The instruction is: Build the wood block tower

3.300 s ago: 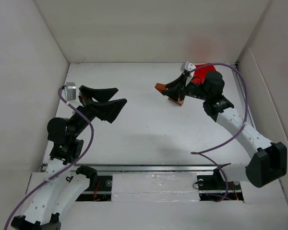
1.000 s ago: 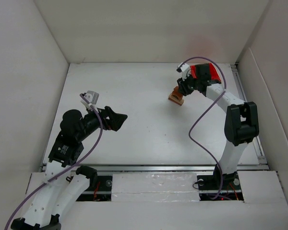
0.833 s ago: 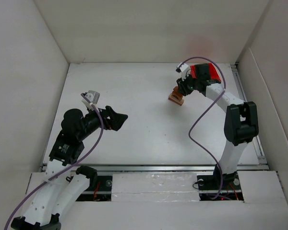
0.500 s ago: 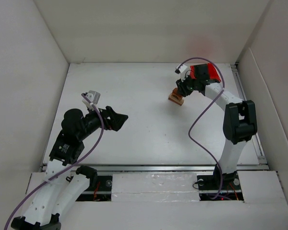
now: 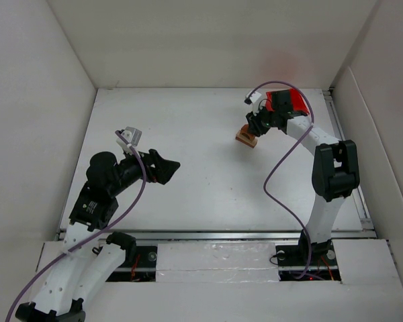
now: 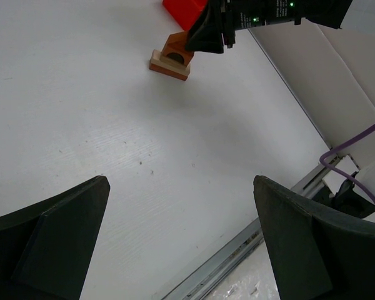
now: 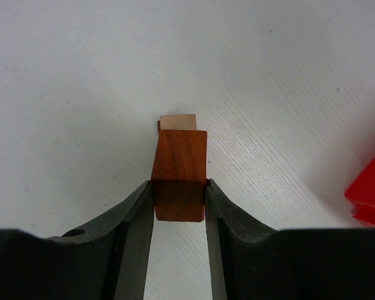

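Observation:
The wood block tower [image 5: 246, 136] is a small stack at the back right of the table: a tan base block [image 7: 178, 121] with a reddish-brown block [image 7: 180, 164] on it. In the left wrist view the reddish-brown block [image 6: 175, 50] shows a dark arch hole over the tan base [image 6: 169, 67]. My right gripper [image 7: 179, 201] is shut on the reddish-brown block, one finger on each side, and reaches it from the red bin's side [image 5: 256, 125]. My left gripper [image 5: 166, 168] is open and empty [image 6: 181, 237], well to the left of the tower. No pointed top piece is in view.
A red plastic bin [image 5: 290, 102] stands at the back right, just behind my right wrist; its corner shows in the right wrist view [image 7: 370, 187]. White walls close in the table. A metal rail [image 5: 208, 235] runs along the near edge.
Over the last second my right wrist has barely moved, still on the block. Since the oldest frame the right arm has swung round and the left arm has drawn in.

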Tool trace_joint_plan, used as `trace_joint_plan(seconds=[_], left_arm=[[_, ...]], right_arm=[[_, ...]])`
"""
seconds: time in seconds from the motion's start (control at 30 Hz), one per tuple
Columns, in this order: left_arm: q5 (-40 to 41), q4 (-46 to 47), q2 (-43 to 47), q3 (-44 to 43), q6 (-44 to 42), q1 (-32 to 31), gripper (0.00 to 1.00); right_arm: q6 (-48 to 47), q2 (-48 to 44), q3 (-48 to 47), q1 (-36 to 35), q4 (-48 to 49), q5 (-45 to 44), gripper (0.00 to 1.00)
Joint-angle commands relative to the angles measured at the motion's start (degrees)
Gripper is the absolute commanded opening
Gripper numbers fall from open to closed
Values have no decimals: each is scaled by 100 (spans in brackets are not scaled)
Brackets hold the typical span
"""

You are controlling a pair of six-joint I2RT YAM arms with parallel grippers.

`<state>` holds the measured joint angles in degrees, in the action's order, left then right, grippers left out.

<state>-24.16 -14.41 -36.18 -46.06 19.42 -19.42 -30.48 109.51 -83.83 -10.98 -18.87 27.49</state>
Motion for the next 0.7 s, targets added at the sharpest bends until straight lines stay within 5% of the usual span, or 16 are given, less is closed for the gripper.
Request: trace_joint_plan(seconds=[0.0, 0.37, 0.43, 0.47, 0.53, 0.6, 0.67], left_arm=[[-168, 202, -3, 36, -96, 0, 99], [-212, 229, 6, 45, -96, 0, 99], [-229, 229, 6, 45, -105, 0, 99], [-229, 237, 6, 45, -105, 0, 99], [-247, 229, 6, 45, -105, 0, 99], [-256, 237, 6, 45, -114, 0, 99], [-273, 246, 6, 45, -105, 0, 99]], right_arm=[[-63, -97, -204, -53, 59, 20, 4], [25, -158, -107, 0, 173, -41, 16], [42, -167, -90, 0, 191, -76, 26], [42, -176, -63, 0, 200, -103, 45], [68, -202, -46, 0, 244, -138, 54], [68, -237, -28, 0, 261, -121, 100], [95, -264, -19, 0, 279, -138, 100]])
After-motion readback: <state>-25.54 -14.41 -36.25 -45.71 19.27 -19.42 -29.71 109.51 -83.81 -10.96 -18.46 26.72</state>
